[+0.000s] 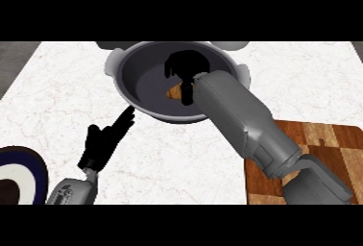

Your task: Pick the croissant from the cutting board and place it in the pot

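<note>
Head view: the right hand [186,67] is inside the mouth of the pot [127,79], which sits in the upper middle of the frame, with its grey forearm running down to the lower right. Its fingers are curled downward, and a small tan piece, most likely the croissant [174,91], shows just beneath them over the pot floor. The hand seems to be pinching it, though whether the croissant already rests on the bottom cannot be told. The thing lies directly under the fingers, well within the pot wall, so the coming move appears to turn only on opening the fingers and lifting straight out; too little shows to give its long axis. The pot rim rings the hand on all sides, with the most open room toward the left of the bowl. The cutting board [333,144] lies at the lower right, partly under the forearm, with nothing on its visible part. The left hand [102,141] lies at the lower left, fingers straight, pointing toward the pot's near wall and holding nothing. A dark-rimmed plate [28,163] is cut by the left edge.
</note>
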